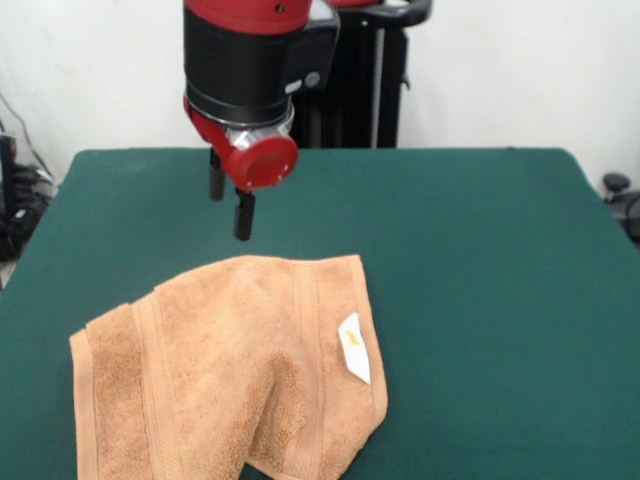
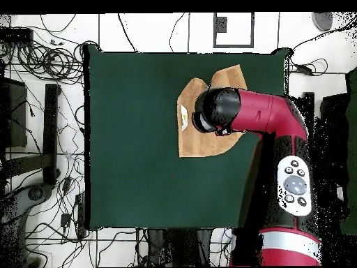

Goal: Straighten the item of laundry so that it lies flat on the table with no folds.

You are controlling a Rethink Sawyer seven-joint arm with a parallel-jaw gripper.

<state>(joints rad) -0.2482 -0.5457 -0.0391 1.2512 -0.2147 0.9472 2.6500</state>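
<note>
In the front view the orange-tan towel (image 1: 230, 370) lies crumpled on the near left part of the green table (image 1: 480, 250), its lower edge running off the bottom of the picture. A fold runs down its middle, with one flap doubled over toward the near side, and a small white label (image 1: 354, 348) sits at its right edge. The gripper (image 1: 230, 205) hangs high above the towel, clear of the cloth. Its two black fingers (image 1: 243, 217) are spread apart with nothing between them. In the overhead view the towel (image 2: 202, 143) lies toward the table's right side, and the red arm (image 2: 268, 115) reaches over it, covering its middle.
</note>
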